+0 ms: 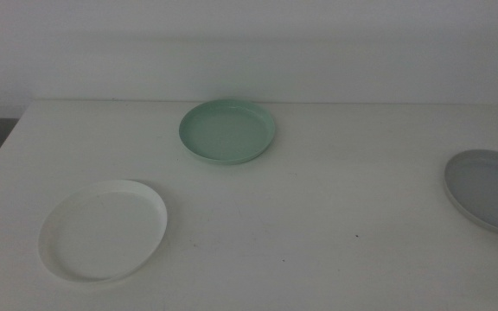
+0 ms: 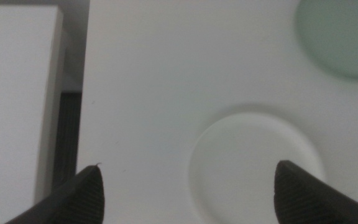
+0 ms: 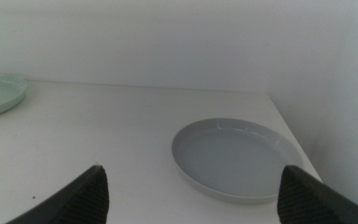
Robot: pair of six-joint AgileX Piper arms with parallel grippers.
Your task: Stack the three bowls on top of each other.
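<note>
Three bowls lay apart, none stacked: mint green bowl (image 1: 227, 130) toward the surface (image 1: 318, 216) far edge, white bowl (image 1: 103, 231) near-left, grey bowl (image 1: 491, 190) at the right edge. Likely light, rigid, slick; grip the low rims. Left gripper (image 2: 188, 193) and right gripper (image 3: 191, 196) hovered, jaws wide.

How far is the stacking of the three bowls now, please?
Nothing is stacked yet: the white bowl, the mint green bowl and the grey bowl lie apart on the table. Neither the left gripper nor the right gripper holds anything; both are open. All stacking is left.
</note>
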